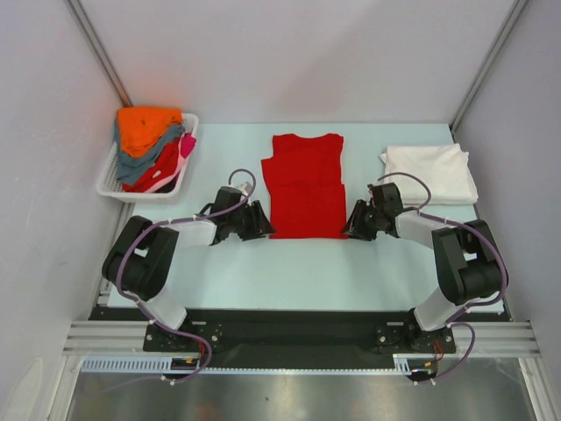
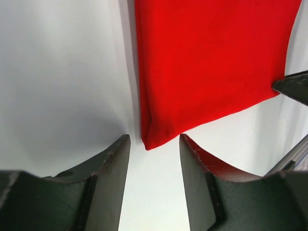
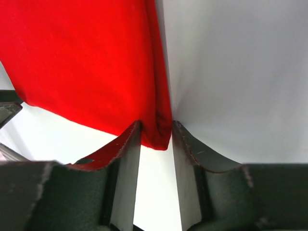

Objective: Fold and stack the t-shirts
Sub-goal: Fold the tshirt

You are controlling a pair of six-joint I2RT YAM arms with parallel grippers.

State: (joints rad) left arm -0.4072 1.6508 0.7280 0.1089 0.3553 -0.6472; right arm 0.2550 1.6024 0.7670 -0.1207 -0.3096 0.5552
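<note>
- The red shirt (image 1: 305,186) lies flat in the middle of the table (image 1: 263,272), folded into a long rectangle, collar end far from the arms.
- The left gripper (image 1: 260,223) sits low at the shirt's near left corner; its jaws are apart, and the corner (image 2: 150,139) lies just beyond the tips, not held.
- The right gripper (image 1: 354,224) is at the near right corner; its jaws are parted, and the corner (image 3: 158,134) lies between the fingers, which do not press it.
- A folded white shirt (image 1: 430,173) lies at the far right of the table.
- A white basket (image 1: 112,180) at the far left holds an orange shirt (image 1: 147,126), a grey one (image 1: 140,162) and a red one with pink trim (image 1: 166,167).
</note>
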